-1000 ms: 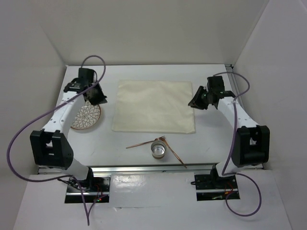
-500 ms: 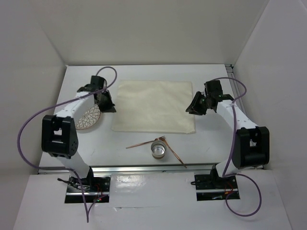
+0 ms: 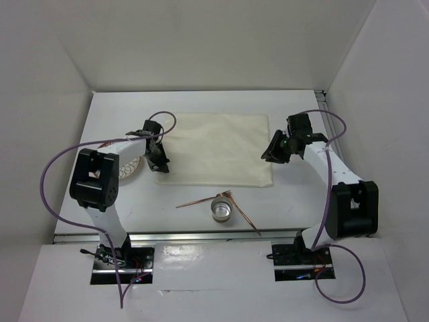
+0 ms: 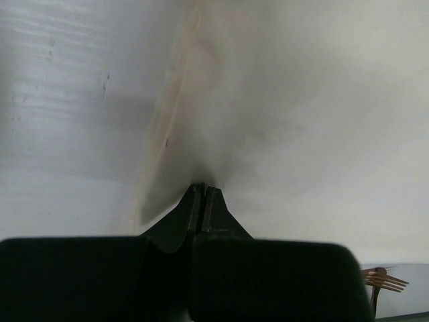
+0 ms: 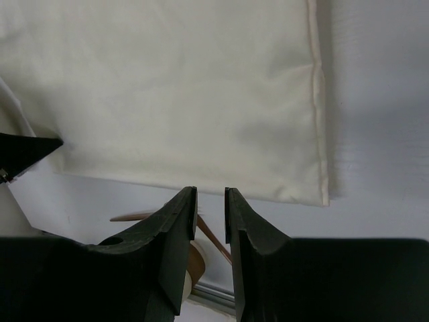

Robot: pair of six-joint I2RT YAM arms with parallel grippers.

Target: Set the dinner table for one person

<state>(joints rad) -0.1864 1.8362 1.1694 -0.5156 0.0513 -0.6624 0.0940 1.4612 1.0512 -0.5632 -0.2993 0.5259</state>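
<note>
White and matte, the bench (image 3: 295, 201) spreads beneath the cloth (image 3: 214, 147) and well beyond it on every side. It looks rigid, heavy and fixed, nothing to lift, and probably smooth enough for things to slide. The cloth is soft, light and limp, best pinched at an edge or corner. The left claw (image 4: 203, 190) is pressed together at the cloth's left edge; whether it nips a fold I cannot tell. The right claw (image 5: 210, 194) stands slightly apart, empty, over the cloth's right corner nearest the arms. Left of the cloth sits a plate (image 3: 131, 166).
</note>
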